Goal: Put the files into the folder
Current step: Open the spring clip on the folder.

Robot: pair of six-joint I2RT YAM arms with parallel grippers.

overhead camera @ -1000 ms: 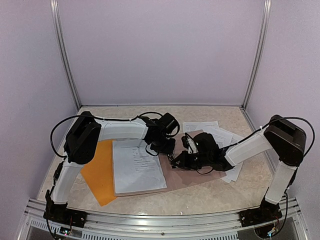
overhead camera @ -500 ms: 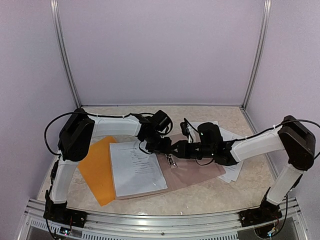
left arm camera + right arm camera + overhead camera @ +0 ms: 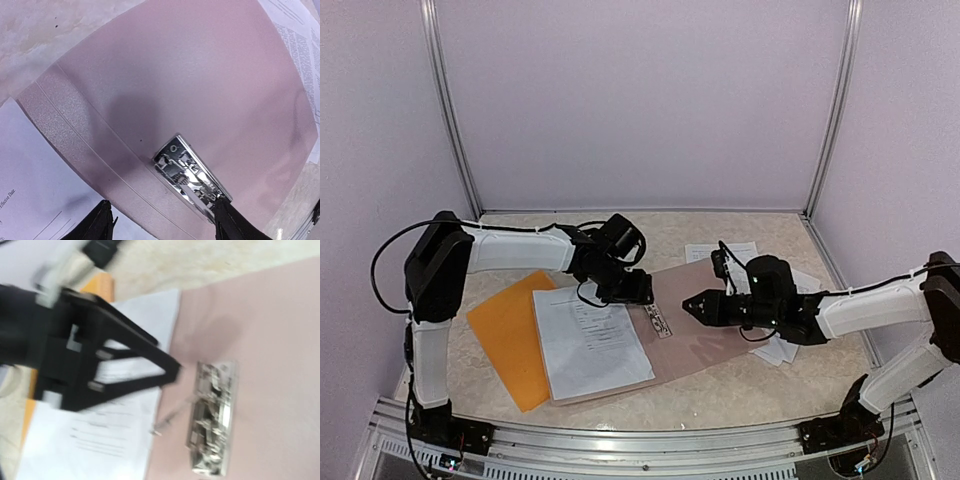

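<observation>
From above, the orange folder (image 3: 500, 335) is seen lying flat on the counter (image 3: 740, 225), well left of the clip (image 3: 658, 322). A stack of files (image 3: 590, 342) is laid between folder and clip, overlapping the folder's right edge and the left part of the clipboard (image 3: 720, 335). More files are spread right of the clip, partly under the clipboard. The left gripper (image 3: 638, 294) is held just left of the clip and the right gripper (image 3: 690, 305) just right of it, and nothing is carried by either. In the left wrist view, the left gripper (image 3: 161, 222) is opened wide and empty. The clip (image 3: 192, 177) is seen near its right finger and a file corner (image 3: 30, 175) left of the clip. The right wrist view is blurred. The clip (image 3: 212, 422) is seen on the clipboard (image 3: 270, 340), with files (image 3: 100, 440) left of it and a sliver of folder (image 3: 100, 285) beyond. How wide the right gripper stands cannot be told.
</observation>
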